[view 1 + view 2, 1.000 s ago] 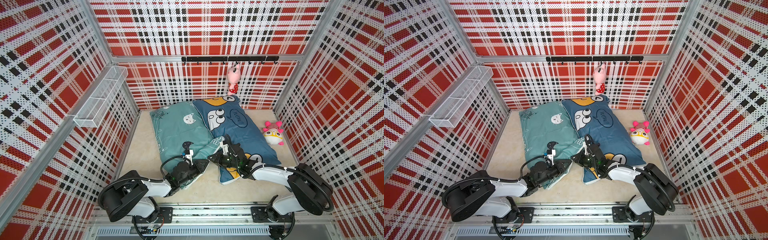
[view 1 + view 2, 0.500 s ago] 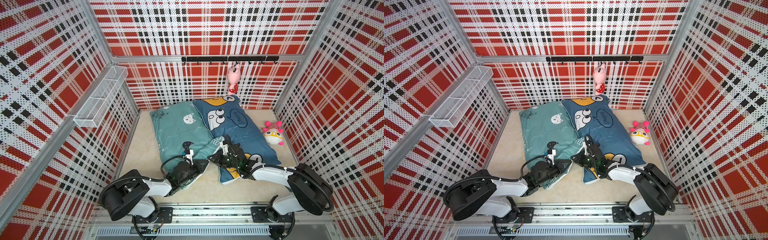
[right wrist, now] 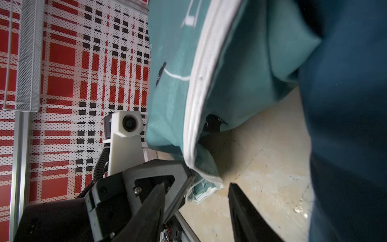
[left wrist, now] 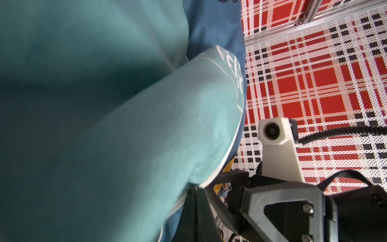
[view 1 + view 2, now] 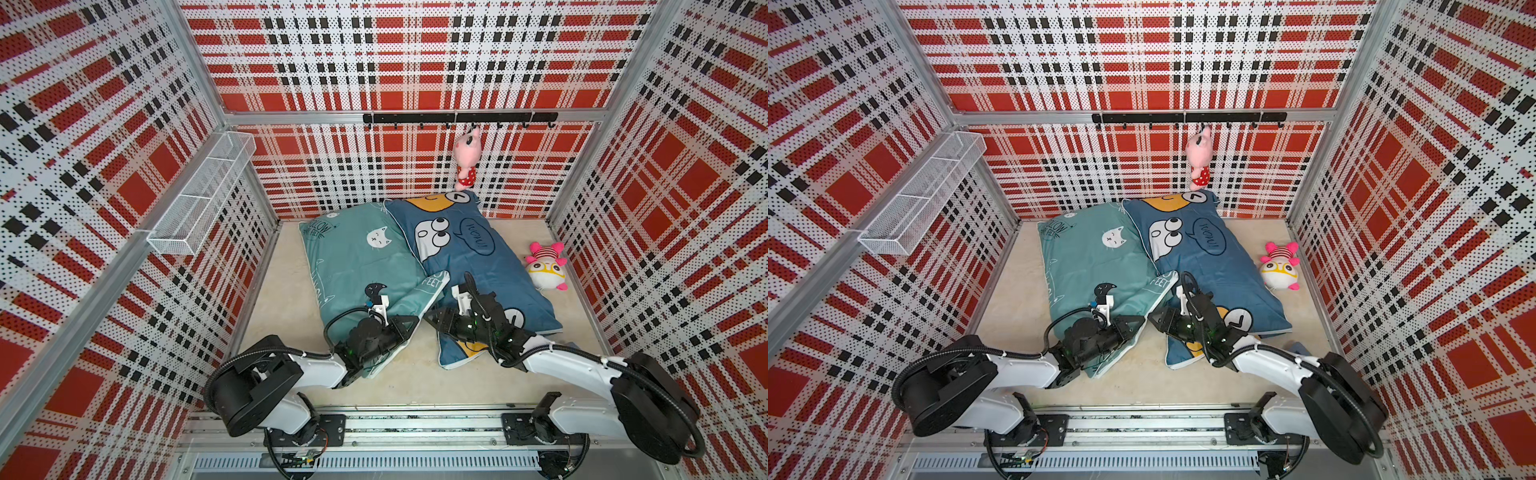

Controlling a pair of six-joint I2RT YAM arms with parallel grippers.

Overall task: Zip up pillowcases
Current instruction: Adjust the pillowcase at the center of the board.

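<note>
**Top views.** In both top views the teal pillowcase (image 5: 361, 257) (image 5: 1096, 257) is seen on the left half of the surface (image 5: 291, 316), reaching from the back edge toward the front edge. The blue pillowcase (image 5: 469, 262) (image 5: 1200, 266) is laid touching it on the right. The teal pillowcase's front right corner is pinched by the clenched left tool (image 5: 409, 322) (image 5: 1138, 320). The right tool (image 5: 434, 320) (image 5: 1154, 318) is placed just beside that corner, over the blue pillowcase's front end. A striped plush (image 5: 544, 270) is seen near the right edge.

**Left wrist view.** Most of the picture is filled by the teal pillowcase (image 4: 125, 125), with the blue pillowcase (image 4: 213, 25) behind it. The right tool's fingers (image 4: 272, 201) are seen just beside the teal corner. The left tool's own grip cannot be told here.

**Right wrist view.** The right tool (image 3: 196, 184) is shown released, its jaws standing apart with the teal corner between them, untouched. The white zipper edge (image 3: 201, 83) of the teal pillowcase (image 3: 171, 52) is gripped at its end by the left tool (image 3: 159, 174). The blue pillowcase (image 3: 345, 104) is seen alongside.
</note>
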